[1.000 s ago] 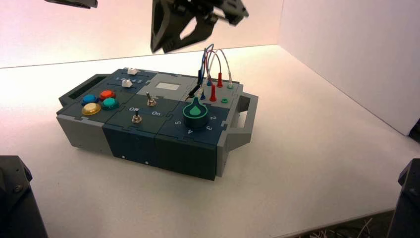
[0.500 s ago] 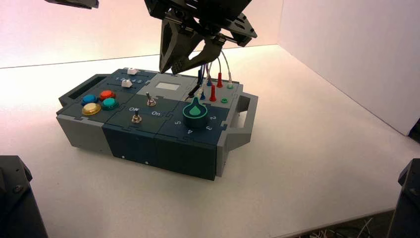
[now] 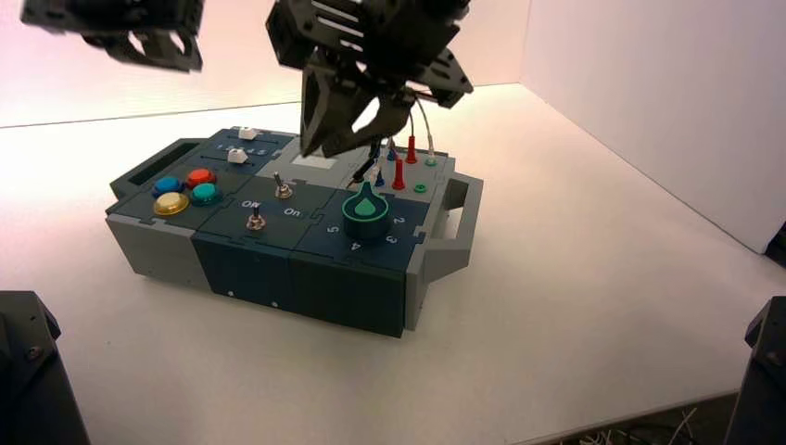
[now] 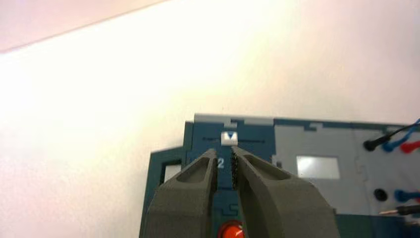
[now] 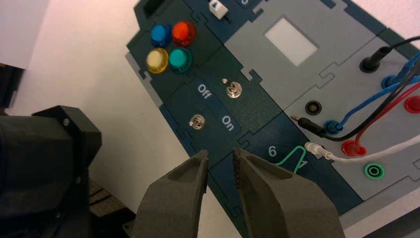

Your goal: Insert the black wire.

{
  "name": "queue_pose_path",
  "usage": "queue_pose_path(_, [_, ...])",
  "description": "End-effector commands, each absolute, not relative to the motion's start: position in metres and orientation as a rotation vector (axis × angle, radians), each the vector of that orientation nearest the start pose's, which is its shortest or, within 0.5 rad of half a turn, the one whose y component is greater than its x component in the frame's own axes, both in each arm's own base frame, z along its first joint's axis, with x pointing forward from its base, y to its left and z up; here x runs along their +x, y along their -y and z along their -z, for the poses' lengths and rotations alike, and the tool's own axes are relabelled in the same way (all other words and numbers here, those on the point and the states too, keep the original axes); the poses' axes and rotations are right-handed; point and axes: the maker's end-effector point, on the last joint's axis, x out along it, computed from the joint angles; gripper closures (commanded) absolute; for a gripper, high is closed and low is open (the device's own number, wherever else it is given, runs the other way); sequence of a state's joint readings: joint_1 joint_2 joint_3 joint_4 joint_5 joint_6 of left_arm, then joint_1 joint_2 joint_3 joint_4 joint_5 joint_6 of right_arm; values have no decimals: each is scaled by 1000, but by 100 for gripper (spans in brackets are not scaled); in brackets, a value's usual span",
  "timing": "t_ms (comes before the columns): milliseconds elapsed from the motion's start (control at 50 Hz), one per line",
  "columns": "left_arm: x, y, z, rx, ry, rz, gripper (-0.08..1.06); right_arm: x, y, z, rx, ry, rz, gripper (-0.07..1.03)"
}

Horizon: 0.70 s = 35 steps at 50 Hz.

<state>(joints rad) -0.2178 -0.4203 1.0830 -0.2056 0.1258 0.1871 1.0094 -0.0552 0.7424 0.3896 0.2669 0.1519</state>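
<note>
Right tool (image 5: 220, 161), ribbed grey pads well parted and empty, hangs above the box (image 3: 278, 264). Black wire (image 5: 317, 130), its slim plug unseated, lies on grey panel. Left tool (image 4: 224, 161) narrowly parted, empty.

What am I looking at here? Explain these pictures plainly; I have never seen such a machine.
Two robot arms work over a practice box on a white table. The wide picture looks down from behind the arms; the other two come from cameras on each wrist. The box carries coloured buttons, two switches, a green knob and several wires. The right tool hovers open above the box's middle, holding nothing. The left tool hangs near the box's far left end. The black wire has one loose plug lying on the box, not yet inserted.
</note>
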Motion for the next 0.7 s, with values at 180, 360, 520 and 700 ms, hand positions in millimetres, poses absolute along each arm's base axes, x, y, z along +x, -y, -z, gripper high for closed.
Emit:
queue_pose_path(180, [300,72,-118,70,-767,228,80,197,-333,-96,48,-1117,-724,64])
queue_pose_path(360, [300,72,-117,70,-769,228,80,199,-329,-89,48,-1135,-705,64])
queue_pose_path(520, [300,72,-116,71,-770,228,80,201,-324,-84,44,-1158,-686,63])
queue_pose_path(700, [300,72,-115,71,-772,228,80,207,-312,-81,48,-1186,-653,57])
